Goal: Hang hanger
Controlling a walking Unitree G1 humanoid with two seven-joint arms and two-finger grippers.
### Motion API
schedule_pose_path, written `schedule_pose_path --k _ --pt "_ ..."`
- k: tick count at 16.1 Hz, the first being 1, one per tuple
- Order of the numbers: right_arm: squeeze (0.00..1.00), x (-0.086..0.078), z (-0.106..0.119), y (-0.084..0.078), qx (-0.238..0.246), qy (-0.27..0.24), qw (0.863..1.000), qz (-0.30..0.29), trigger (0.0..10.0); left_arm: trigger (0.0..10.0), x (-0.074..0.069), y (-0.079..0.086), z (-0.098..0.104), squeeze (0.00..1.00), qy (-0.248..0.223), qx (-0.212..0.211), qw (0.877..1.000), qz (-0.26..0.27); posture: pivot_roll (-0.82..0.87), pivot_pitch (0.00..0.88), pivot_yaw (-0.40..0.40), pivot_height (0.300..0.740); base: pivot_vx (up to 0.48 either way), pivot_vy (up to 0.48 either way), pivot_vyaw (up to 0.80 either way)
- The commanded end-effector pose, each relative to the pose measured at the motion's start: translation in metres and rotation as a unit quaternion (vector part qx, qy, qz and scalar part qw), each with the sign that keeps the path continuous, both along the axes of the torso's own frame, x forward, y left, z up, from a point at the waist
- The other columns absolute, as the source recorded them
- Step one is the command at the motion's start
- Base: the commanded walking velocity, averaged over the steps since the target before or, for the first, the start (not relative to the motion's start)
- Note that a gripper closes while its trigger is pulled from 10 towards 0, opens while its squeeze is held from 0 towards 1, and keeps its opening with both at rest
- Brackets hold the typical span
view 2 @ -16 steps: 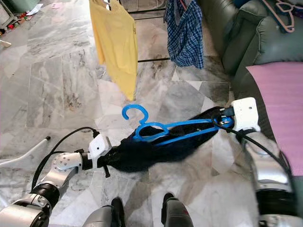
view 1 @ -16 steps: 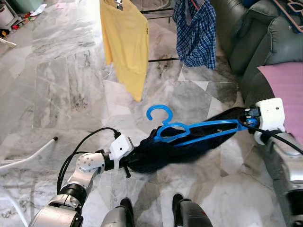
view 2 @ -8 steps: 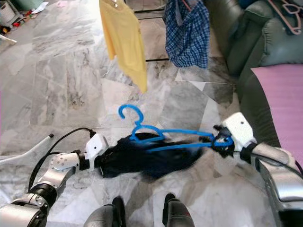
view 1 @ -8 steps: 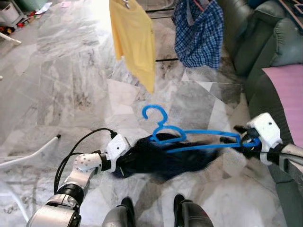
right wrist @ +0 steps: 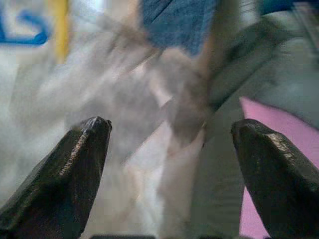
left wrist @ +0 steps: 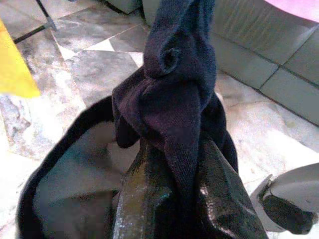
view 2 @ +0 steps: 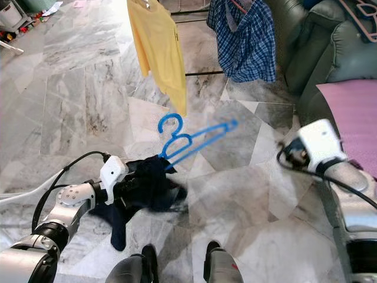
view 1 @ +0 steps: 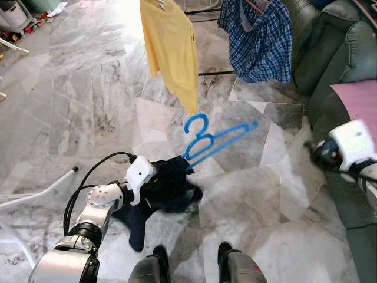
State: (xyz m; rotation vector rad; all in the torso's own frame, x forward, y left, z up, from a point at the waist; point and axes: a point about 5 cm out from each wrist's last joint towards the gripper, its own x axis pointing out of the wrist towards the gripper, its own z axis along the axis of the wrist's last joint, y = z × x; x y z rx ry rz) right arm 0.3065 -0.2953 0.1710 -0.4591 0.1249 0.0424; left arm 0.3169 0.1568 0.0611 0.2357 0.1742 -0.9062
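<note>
A blue plastic hanger sticks out of a dark navy garment and slants up to the right, its far end free in the air and its hook pointing up. My left gripper is shut on the bunched garment; in the left wrist view the cloth is pinched between the black fingers and droops over them. My right gripper is off to the right near the sofa, well away from the hanger. In the right wrist view it is open with nothing between its fingers.
A yellow shirt and a blue plaid shirt hang from a rack ahead. A grey-green sofa with a pink cushion lines the right side. A white rod lies on the marble floor at left.
My right gripper has let go of the hanger's end and drawn away to the right. The hanger has swung left and up, and the garment has slumped into a bunch at my left gripper.
</note>
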Motion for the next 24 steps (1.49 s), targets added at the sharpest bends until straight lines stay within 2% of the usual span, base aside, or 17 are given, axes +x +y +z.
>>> schedule_pose_path --k 1,2,4,5,6,7,8,9,12,14,16,18,21,22,23,24 --pt "1.0 -0.003 -0.009 0.005 0.031 0.001 0.999 0.009 10.0 0.0 0.0 0.005 -0.001 0.0 0.003 0.005 1.0 0.01 -0.22 0.261 0.111 0.74 0.0 0.0 0.0" --pt "1.0 -0.006 -0.018 0.018 0.053 0.016 0.997 0.046 10.0 0.0 0.0 0.005 -0.001 0.0 -0.001 0.006 1.0 0.019 -0.22 0.262 0.115 0.74 0.0 0.0 0.0" --pt "1.0 -0.018 -0.043 0.041 0.059 0.078 0.987 0.125 10.0 0.0 0.006 0.002 0.004 0.0 -0.018 -0.005 0.999 0.045 -0.22 0.262 0.117 0.74 0.0 0.0 0.0" --pt "1.0 -0.026 -0.06 0.048 0.076 0.117 0.978 0.153 10.0 2.2 0.012 -0.002 0.011 0.0 -0.038 -0.014 0.997 0.067 -0.22 0.266 0.119 0.74 0.0 0.0 0.0" --pt "0.91 -0.03 -0.068 0.051 0.087 0.133 0.974 0.16 10.0 2.4 0.017 -0.005 0.017 0.0 -0.049 -0.023 0.995 0.078 -0.22 0.267 0.119 0.74 0.0 0.0 0.0" --pt "0.59 -0.031 -0.072 0.052 0.095 0.139 0.973 0.16 10.0 2.5 0.019 -0.007 0.021 0.0 -0.055 -0.033 0.995 0.077 -0.22 0.267 0.119 0.74 0.0 0.0 0.0" --pt "0.0 -0.029 -0.085 0.051 0.14 0.135 0.973 0.121 10.0 1.1 0.026 -0.017 0.038 0.0 -0.084 -0.065 0.993 0.056 -0.21 0.268 0.123 0.74 0.0 0.0 0.0" --pt "0.0 -0.028 -0.09 0.05 0.161 0.128 0.974 0.096 10.0 0.0 0.03 -0.022 0.047 0.0 -0.097 -0.08 0.991 0.042 -0.2 0.267 0.125 0.74 0.0 0.0 0.0" --pt "0.0 -0.025 -0.104 0.053 0.226 0.093 0.969 0.032 10.0 0.0 0.039 -0.036 0.072 0.0 -0.131 -0.125 0.983 0.029 -0.19 0.259 0.132 0.74 0.0 0.0 0.0" --pt "0.0 -0.031 -0.121 0.064 0.136 0.118 0.982 0.057 10.0 0.0 0.039 -0.046 0.081 0.0 -0.139 -0.149 0.979 0.011 -0.18 0.256 0.133 0.74 0.0 0.0 0.0" --pt "0.0 -0.039 -0.138 0.071 0.097 0.139 0.982 0.08 10.0 0.0 0.037 -0.051 0.083 0.0 -0.138 -0.158 0.978 -0.012 -0.18 0.251 0.128 0.74 0.0 0.0 0.0" --pt "0.0 -0.043 -0.14 0.073 0.084 0.119 0.984 0.1 10.0 0.0 0.032 -0.05 0.076 0.0 -0.121 -0.154 0.98 -0.033 -0.18 0.252 0.121 0.74 0.0 0.0 0.0" --pt "0.0 -0.037 -0.13 0.081 0.084 0.108 0.982 0.134 10.0 0.0 0.025 -0.042 0.057 0.0 -0.091 -0.131 0.987 -0.03 -0.18 0.249 0.112 0.74 0.0 0.0 0.0" --pt "0.0 -0.033 -0.125 0.091 0.089 0.096 0.979 0.155 10.0 1.4 0.023 -0.036 0.046 0.0 -0.077 -0.115 0.99 0.002 -0.18 0.248 0.107 0.74 0.0 0.0 0.0" --pt "0.0 -0.027 -0.115 0.108 0.109 0.07 0.977 0.168 10.0 6.1 0.02 -0.029 0.027 0.0 -0.037 -0.104 0.992 0.055 -0.18 0.239 0.098 0.74 0.0 0.0 0.0" --pt "0.0 -0.025 -0.11 0.117 0.111 0.057 0.975 0.182 10.0 7.3 0.015 -0.027 0.019 0.0 -0.027 -0.103 0.992 0.074 -0.18 0.233 0.088 0.74 0.0 0.0 0.0"
